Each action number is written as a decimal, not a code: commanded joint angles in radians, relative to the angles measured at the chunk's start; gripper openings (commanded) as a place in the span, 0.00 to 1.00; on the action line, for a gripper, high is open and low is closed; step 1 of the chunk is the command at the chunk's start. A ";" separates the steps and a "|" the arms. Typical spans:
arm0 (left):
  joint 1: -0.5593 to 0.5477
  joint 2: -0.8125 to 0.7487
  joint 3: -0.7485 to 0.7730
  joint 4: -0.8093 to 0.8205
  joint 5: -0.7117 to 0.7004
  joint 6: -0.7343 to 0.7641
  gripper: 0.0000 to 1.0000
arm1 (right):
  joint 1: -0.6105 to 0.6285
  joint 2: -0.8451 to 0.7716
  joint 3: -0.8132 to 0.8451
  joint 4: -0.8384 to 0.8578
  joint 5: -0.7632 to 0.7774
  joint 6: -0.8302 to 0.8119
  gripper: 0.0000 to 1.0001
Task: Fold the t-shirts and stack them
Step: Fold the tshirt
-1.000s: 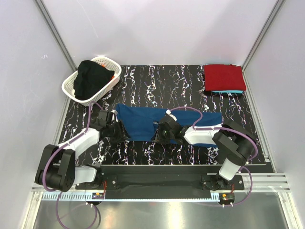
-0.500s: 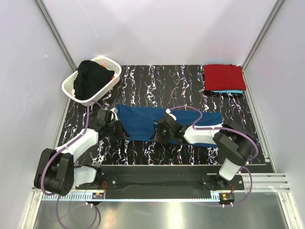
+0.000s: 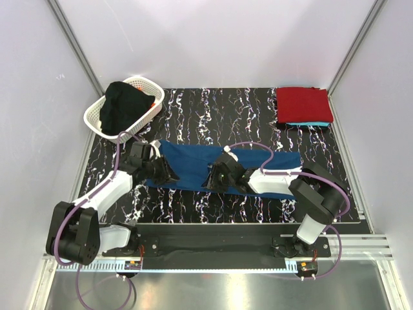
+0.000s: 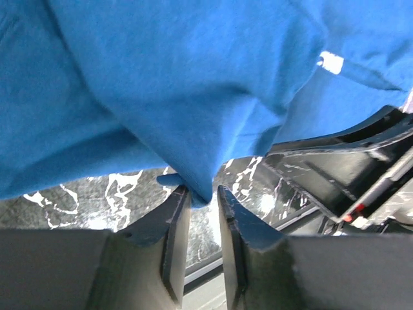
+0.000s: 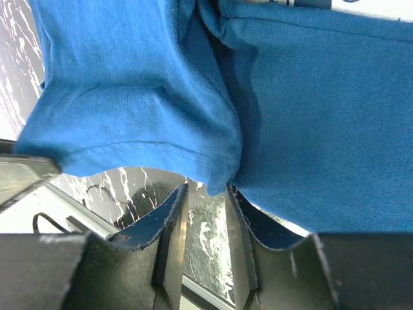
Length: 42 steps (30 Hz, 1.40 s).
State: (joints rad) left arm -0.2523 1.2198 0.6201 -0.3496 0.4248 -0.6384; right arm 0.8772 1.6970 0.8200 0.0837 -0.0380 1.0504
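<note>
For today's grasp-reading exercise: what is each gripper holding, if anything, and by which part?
Both hold the blue t-shirt: the left gripper pinches a bunched fold at its edge, the right gripper pinches its stitched hem.

Here's the desk [image 3: 213, 103]: a black top streaked with white marble veins, running wall to wall. Far left corner, a white plastic lattice basket [image 3: 94, 116] sits right on it, angled, one end hanging past the desk's left edge. Across the near middle, a blue t-shirt [image 3: 190, 165] lies stretched out left to right in a long band, and the wrist views show its near hem lifted off the surface with veined black beneath. Far right corner, a folded turquoise t-shirt [image 3: 310, 123] lies flat on the desk, only its near edge peeking out under the folded red t-shirt [image 3: 303, 103] stacked squarely on top.
</note>
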 commanded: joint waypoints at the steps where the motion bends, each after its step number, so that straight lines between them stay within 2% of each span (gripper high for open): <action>1: 0.002 0.013 0.055 0.021 0.028 -0.003 0.29 | 0.006 -0.020 0.034 -0.002 0.033 0.011 0.37; 11: 0.004 0.009 0.059 0.015 0.006 -0.021 0.32 | 0.006 0.010 0.064 -0.033 0.075 0.031 0.29; 15: 0.002 0.007 0.061 0.012 0.008 -0.018 0.33 | 0.006 0.016 0.073 -0.033 0.082 0.037 0.23; 16: 0.004 0.007 0.063 0.011 0.012 -0.018 0.33 | 0.006 0.018 0.074 -0.036 0.081 0.039 0.10; 17: 0.002 0.007 0.063 0.009 0.014 -0.018 0.34 | 0.006 0.018 0.076 -0.036 0.079 0.037 0.04; 18: 0.002 0.004 0.063 0.008 0.014 -0.021 0.34 | 0.006 0.015 0.076 -0.036 0.082 0.042 0.00; 19: 0.002 0.000 0.061 0.001 0.009 -0.024 0.35 | 0.006 0.013 0.074 -0.036 0.085 0.046 0.00; 28: 0.002 0.033 0.092 -0.025 -0.037 -0.017 0.37 | 0.003 -0.039 0.053 -0.039 0.115 0.045 0.00; 32: 0.004 0.066 0.121 -0.025 -0.046 -0.009 0.37 | 0.005 -0.049 0.044 -0.062 0.115 0.052 0.20; 33: 0.004 0.070 0.131 -0.025 -0.046 -0.009 0.37 | 0.005 -0.049 0.041 -0.062 0.116 0.056 0.29; 37: 0.005 0.096 0.151 -0.023 -0.046 -0.007 0.37 | 0.003 -0.045 0.038 -0.078 0.128 0.083 0.35; 42: 0.004 0.112 0.164 -0.023 -0.052 -0.003 0.37 | 0.005 -0.011 0.056 -0.078 0.127 0.080 0.36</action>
State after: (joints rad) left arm -0.2523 1.3251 0.7353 -0.3943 0.3870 -0.6540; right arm 0.8772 1.6894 0.8589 0.0078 0.0578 1.1187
